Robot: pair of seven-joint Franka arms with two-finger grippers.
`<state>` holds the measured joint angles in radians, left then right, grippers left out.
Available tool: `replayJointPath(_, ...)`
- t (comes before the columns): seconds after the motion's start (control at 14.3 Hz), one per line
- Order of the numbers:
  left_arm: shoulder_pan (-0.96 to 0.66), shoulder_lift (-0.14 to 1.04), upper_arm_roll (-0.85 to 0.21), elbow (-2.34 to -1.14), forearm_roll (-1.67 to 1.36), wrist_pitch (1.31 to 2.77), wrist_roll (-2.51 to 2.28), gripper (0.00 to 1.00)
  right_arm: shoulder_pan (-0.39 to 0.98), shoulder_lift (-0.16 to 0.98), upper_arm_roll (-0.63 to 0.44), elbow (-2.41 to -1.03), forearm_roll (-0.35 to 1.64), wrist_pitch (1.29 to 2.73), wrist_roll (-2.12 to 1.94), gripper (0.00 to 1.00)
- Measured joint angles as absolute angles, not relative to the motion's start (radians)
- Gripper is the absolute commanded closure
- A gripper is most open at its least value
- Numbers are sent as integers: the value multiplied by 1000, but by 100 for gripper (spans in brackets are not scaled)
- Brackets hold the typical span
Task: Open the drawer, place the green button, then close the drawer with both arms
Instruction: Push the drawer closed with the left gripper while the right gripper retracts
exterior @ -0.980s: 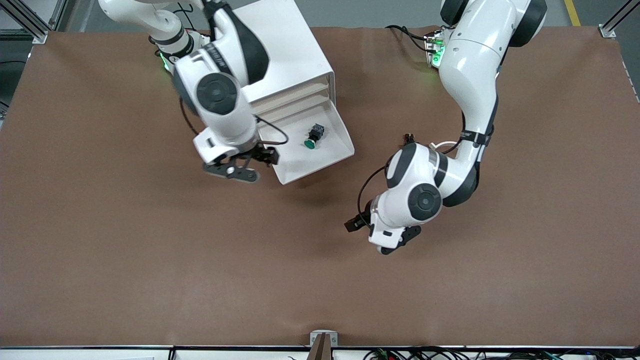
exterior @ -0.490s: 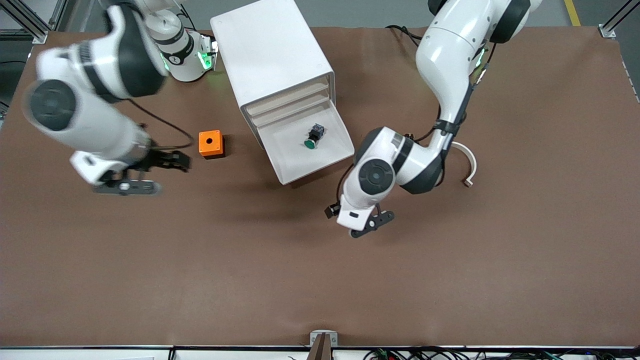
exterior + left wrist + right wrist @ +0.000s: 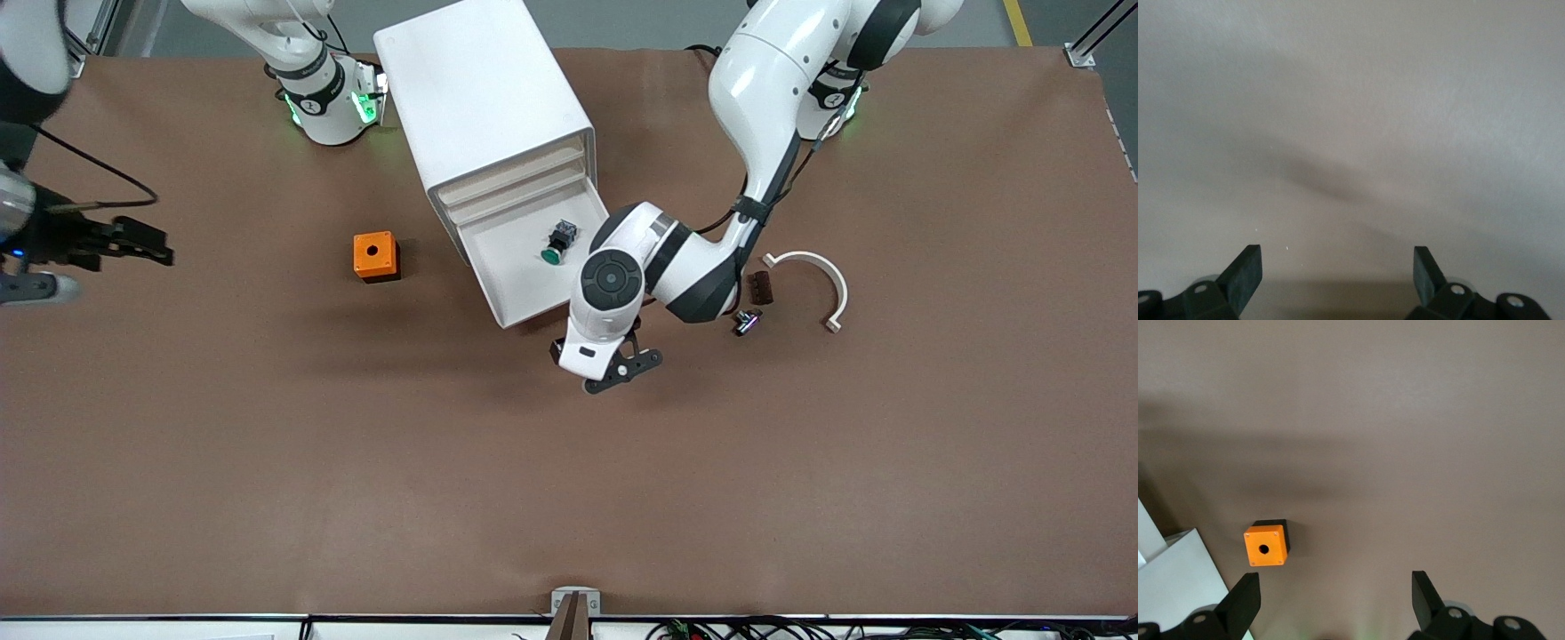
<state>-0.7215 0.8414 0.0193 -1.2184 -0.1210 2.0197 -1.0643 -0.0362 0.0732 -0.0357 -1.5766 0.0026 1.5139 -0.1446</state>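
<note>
Left gripper is hanging wide open and empty over bare table just off the drawer front. The button is lying inside; this light, rigid tray should slide shut with a push on its pale front. Right gripper, also wide open and empty, is still moving out to its own end.

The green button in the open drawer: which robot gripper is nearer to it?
Left. The left gripper is over the table just in front of the drawer holding the button; the right gripper is out near the right arm's table end.
</note>
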Motion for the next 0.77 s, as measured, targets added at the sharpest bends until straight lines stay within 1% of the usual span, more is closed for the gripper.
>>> replayJointPath(0.42, -786, 842, 19, -1290, -120, 2080, -1064, 0, -46, 75, -32, -1534, -9, 1513, -145, 0)
replayJointPath(0.77, -811, 841, -4, -1298, -121, 2083, -1075, 0, -99, 75, -33, -1455, -11, 1491, -144, 0)
